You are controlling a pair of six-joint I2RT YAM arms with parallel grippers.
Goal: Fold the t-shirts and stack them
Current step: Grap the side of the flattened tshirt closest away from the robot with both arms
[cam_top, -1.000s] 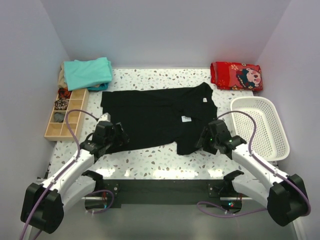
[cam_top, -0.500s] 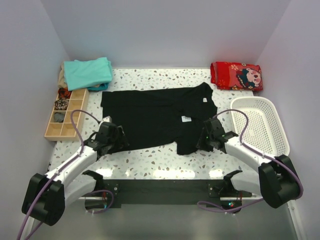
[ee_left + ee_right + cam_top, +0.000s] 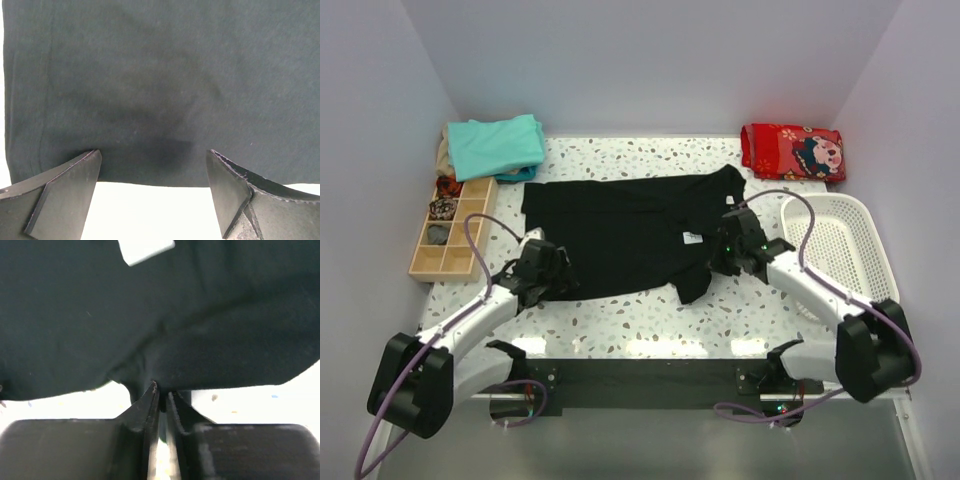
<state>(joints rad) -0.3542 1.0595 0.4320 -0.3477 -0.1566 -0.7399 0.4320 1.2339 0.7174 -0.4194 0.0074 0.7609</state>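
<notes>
The black t-shirt (image 3: pixel 620 235) lies spread on the table, with a small white patch (image 3: pixel 691 238) near its right side. My left gripper (image 3: pixel 558 278) is open at the shirt's near left hem; in the left wrist view the hem (image 3: pixel 150 150) lies between the open fingertips (image 3: pixel 75 175). My right gripper (image 3: pixel 720 256) is shut on the shirt's near right edge; in the right wrist view the jaws pinch a fold of black cloth (image 3: pixel 161 390) and the white patch (image 3: pixel 146 250) shows above. Folded teal t-shirts (image 3: pixel 498 145) lie stacked at the back left.
A wooden compartment tray (image 3: pixel 448 228) stands on the left. A white mesh basket (image 3: pixel 860 290) stands on the right beside my right arm. A folded red printed cloth (image 3: pixel 792 150) lies at the back right. Speckled tabletop (image 3: pixel 620 315) shows in front of the shirt.
My right gripper has moved back and left with the shirt's near right edge, dragging that corner inward. My left gripper has edged slightly onto the near left hem.
</notes>
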